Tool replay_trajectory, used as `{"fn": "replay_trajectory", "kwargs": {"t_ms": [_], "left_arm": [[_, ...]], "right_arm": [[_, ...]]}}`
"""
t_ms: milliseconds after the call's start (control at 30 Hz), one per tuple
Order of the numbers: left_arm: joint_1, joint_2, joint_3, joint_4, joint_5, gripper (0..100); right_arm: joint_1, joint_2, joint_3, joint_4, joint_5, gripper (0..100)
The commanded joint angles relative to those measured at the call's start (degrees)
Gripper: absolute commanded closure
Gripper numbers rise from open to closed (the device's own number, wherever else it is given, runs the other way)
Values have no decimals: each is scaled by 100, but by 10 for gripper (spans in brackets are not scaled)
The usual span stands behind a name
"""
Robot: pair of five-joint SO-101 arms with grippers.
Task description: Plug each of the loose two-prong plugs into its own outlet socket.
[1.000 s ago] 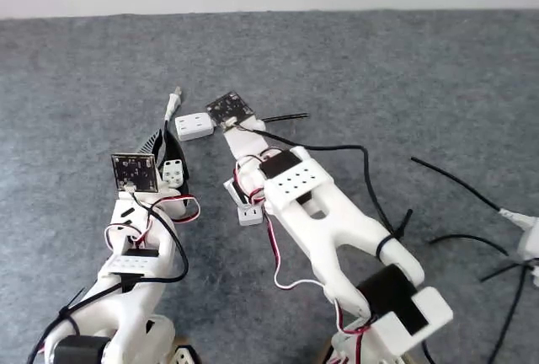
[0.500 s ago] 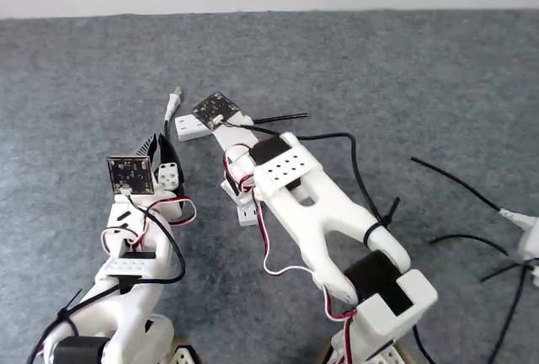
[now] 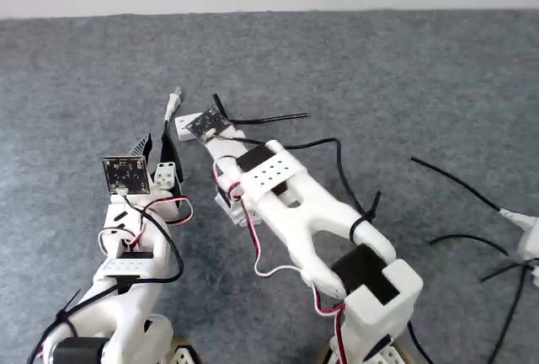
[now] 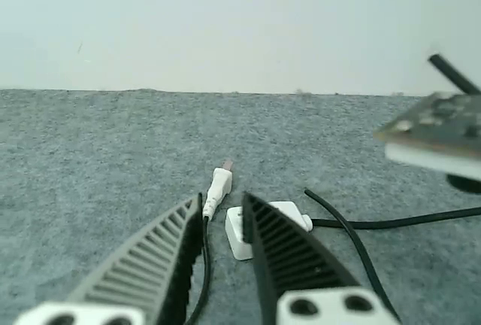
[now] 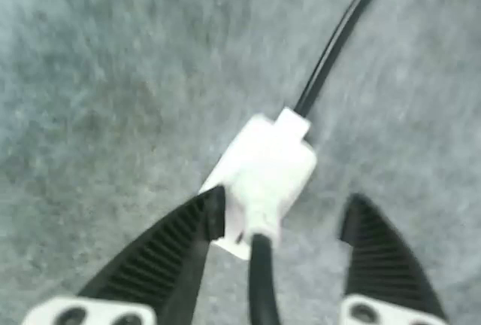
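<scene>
A white outlet block [image 5: 263, 178] lies on the grey carpet with a black cable [image 5: 342, 31] leaving its far end and another black cable at its near end. My right gripper [image 5: 284, 203] is open and straddles it, one finger on each side. In the high view this block [image 3: 178, 127] is mostly hidden under the right arm. A white two-prong plug [image 4: 219, 184] on a black cord lies just past my left gripper [image 4: 222, 203], which is open with the cord running between its fingers. The plug [image 3: 173, 101] lies left of the block.
Another white socket piece [image 3: 221, 200] is half hidden under the right arm's camera board. Loose black cables [image 3: 455, 183] and a white connector [image 3: 526, 231] lie at the right edge. The carpet's far half is open, with a pale wall beyond.
The right arm has shifted slightly left, opening its gripper over the white outlet block. The left arm has shifted slightly left.
</scene>
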Motion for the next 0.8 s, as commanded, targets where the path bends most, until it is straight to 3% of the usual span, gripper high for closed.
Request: {"fn": "replay_trajectory", "kwargs": {"t_ms": [0,333,600,767], "left_arm": [[-53,-149,-171,-149,35,884],[-369,-132,-409,-149,35,885],[-369,-123,-400,-149,35,885],[-360,-123,-400,-141,35,885]], "right_arm": [[-259,66,35,136,-185,710],[-699,75,18,13,-545,719],[-374,75,9,-242,-536,985],[-40,66,9,-233,-545,988]]}}
